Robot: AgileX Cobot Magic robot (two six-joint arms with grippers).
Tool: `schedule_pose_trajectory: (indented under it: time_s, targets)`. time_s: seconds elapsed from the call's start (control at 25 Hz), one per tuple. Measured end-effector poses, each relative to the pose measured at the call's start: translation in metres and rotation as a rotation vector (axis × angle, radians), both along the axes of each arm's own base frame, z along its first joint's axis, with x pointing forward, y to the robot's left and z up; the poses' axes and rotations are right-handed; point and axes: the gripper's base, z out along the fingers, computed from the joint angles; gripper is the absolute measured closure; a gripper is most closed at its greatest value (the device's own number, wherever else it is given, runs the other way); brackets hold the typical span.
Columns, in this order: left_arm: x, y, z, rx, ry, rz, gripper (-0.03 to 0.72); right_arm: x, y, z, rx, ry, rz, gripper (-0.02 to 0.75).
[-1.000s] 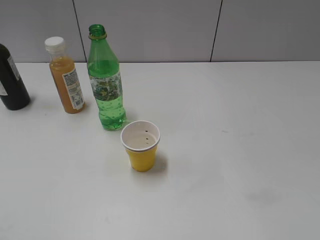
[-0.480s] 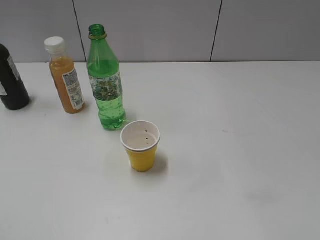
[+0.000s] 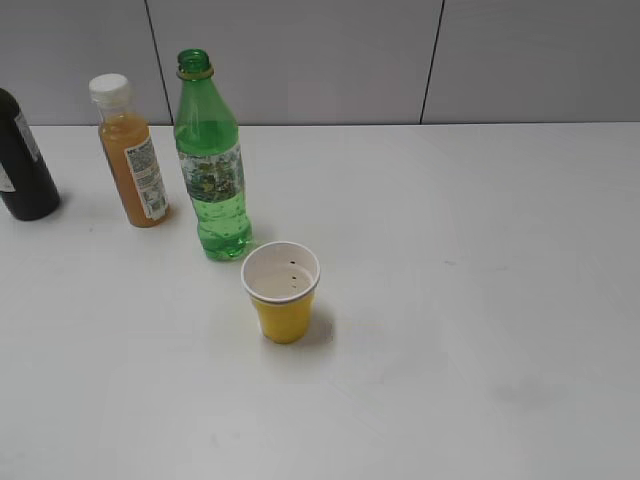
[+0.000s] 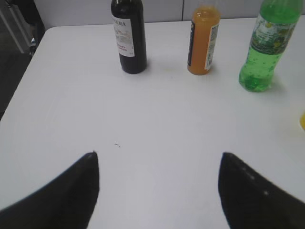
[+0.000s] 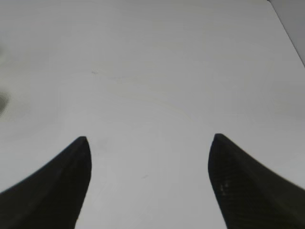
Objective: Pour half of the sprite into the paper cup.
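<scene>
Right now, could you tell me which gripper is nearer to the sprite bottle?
Left, judging by the wrist views. The left gripper hangs open with the sprite bottle ahead to its right. The right gripper, also open, faces bare table; the bottle is outside its view.

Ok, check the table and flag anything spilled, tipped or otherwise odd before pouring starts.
Nothing spilled or tipped. The sprite stands upright with its cap already off, and the paper cup sits upright just in front of it, with a few dark specks on its white inside. The orange juice bottle and dark bottle stand upright too.
</scene>
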Motion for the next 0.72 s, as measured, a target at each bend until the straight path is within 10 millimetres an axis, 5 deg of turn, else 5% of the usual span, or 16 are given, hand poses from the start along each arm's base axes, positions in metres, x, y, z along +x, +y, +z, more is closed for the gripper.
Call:
schedule_pose_trajectory:
  time_s: [0.72]
  targets:
    - [-0.0001, -0.0001, 0.0000, 0.000, -0.001, 0.019, 0.099, 0.0000, 0.0000, 0.0000, 0.000, 0.000, 0.000, 0.165]
